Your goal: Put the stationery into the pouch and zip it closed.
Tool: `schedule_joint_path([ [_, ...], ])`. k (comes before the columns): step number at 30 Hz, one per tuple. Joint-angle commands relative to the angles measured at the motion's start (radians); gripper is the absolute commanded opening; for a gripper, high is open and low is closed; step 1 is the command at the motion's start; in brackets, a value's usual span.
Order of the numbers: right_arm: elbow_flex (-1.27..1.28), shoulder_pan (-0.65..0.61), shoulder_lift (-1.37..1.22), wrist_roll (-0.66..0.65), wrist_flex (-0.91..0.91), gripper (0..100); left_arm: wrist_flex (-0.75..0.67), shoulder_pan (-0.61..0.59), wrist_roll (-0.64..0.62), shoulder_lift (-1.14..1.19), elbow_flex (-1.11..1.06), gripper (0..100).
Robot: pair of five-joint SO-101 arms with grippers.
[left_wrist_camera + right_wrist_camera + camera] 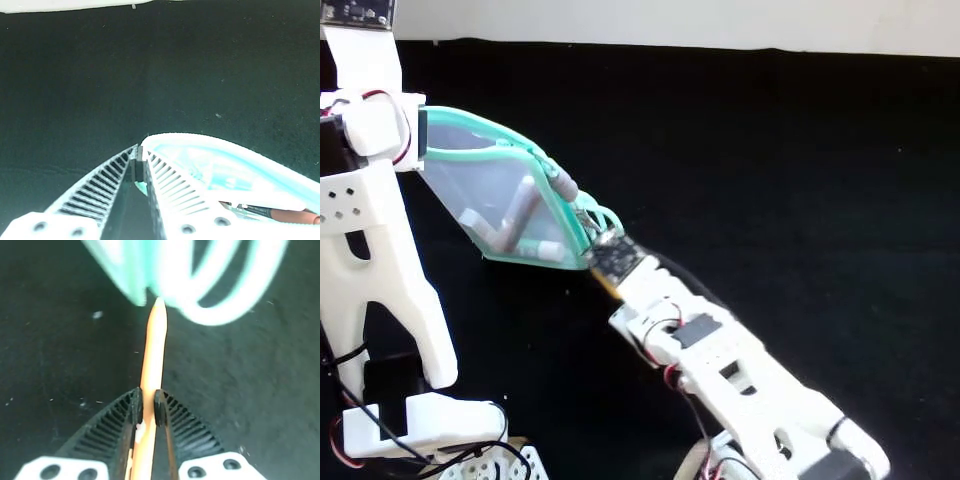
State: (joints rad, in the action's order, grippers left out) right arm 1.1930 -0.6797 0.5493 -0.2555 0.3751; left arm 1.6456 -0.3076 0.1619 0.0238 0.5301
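A mint-edged clear pouch [500, 195] hangs lifted off the black table, and several pale pens [520, 215] lie inside it. My left gripper [417, 145] is shut on the pouch's left end; the left wrist view has its fingertips [140, 157] pinching the pouch rim [235, 160]. My right gripper [603, 262] sits at the pouch's lower right corner, shut on an orange pencil [154, 350]. The pencil's tip touches the pouch's mint edge beside a mint loop [235, 305]. A red-brown pen [292, 216] shows inside the pouch in the left wrist view.
Black cloth [800, 170] covers the table, with open room to the right and behind the pouch. A white wall [720, 20] borders the far edge. The left arm's base and cables [420, 430] stand at the near left.
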Motion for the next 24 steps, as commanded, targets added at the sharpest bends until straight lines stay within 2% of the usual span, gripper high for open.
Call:
schedule_joint_path([
  [1,-0.036,0.054,0.117,0.072,0.064,0.6,0.008,-0.001,-0.008,0.016,-0.005,1],
  [5,-0.036,0.113,0.251,0.137,0.143,0.6,0.008,0.001,-0.008,0.016,-0.005,1],
  [10,-0.108,0.206,0.363,0.180,0.157,0.6,0.008,0.004,-0.008,0.018,-0.007,1],
  [24,-0.874,0.196,0.280,0.473,0.157,0.6,0.006,0.200,0.026,0.019,-0.036,1],
])
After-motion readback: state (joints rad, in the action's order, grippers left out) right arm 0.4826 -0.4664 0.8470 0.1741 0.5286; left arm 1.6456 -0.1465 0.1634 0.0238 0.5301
